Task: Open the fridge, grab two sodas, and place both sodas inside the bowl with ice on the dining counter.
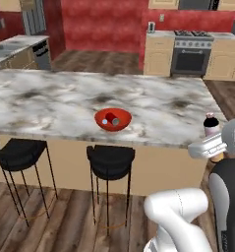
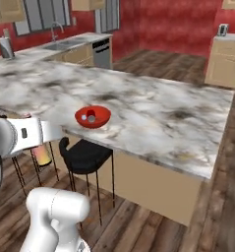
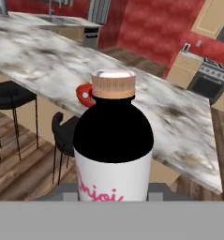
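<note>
My gripper (image 3: 113, 193) is shut on a soda bottle (image 3: 113, 140) with a dark upper body, a white lower body with pink lettering and a tan cap. The same bottle (image 1: 211, 124) is held upright in front of the dining counter's (image 1: 50, 98) near edge. In the right base view the bottle's (image 2: 42, 155) pink-orange body hangs under my hand, in front of the counter's near edge. The red bowl (image 1: 114, 128) sits near the counter's front edge and holds a red can (image 1: 109, 118) and a pale lump. The bowl (image 2: 92, 125) lies ahead of my gripper (image 2: 40, 146). The fridge is out of view.
Black stools (image 1: 18, 152) (image 1: 110, 160) stand under the counter's front edge. Beyond the counter are a stove (image 1: 191, 54) with wooden cabinets and a sink counter (image 2: 60, 45). Wooden floor (image 2: 222, 162) runs past the counter's right end.
</note>
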Robot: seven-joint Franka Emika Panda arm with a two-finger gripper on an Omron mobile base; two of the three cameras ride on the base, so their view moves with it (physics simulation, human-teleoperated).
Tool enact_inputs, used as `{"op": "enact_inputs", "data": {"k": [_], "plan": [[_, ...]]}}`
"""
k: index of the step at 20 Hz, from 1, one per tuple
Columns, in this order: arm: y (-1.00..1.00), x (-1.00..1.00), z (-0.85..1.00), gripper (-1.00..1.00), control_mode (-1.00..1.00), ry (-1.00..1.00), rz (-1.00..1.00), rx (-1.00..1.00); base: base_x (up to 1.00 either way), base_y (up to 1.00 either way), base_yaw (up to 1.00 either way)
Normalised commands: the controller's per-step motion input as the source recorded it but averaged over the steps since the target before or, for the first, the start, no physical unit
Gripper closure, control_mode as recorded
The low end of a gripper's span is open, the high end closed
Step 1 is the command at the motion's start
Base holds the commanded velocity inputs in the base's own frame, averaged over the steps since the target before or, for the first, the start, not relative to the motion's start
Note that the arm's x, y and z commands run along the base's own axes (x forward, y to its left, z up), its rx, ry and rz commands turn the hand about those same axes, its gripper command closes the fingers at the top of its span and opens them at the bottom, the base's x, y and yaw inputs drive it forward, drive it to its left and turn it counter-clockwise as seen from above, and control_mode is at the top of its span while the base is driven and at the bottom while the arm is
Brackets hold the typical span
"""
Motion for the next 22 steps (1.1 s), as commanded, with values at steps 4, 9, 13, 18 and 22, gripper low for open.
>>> {"op": "enact_inputs", "data": {"k": [4,9,13,18,22], "plan": [[0.00,0.00,0.00,1.00,1.00,0.00,0.00,0.00,0.47,0.66,-0.45],[0.00,0.00,0.00,1.00,1.00,0.00,0.00,0.00,0.49,0.40,-0.46],[0.00,0.00,0.00,1.00,1.00,0.00,0.00,0.00,0.46,0.43,-0.48],[0.00,0.00,0.00,1.00,1.00,0.00,0.00,0.00,0.41,0.64,-0.45],[0.00,0.00,0.00,1.00,1.00,0.00,0.00,0.00,0.39,0.75,-0.29]]}}
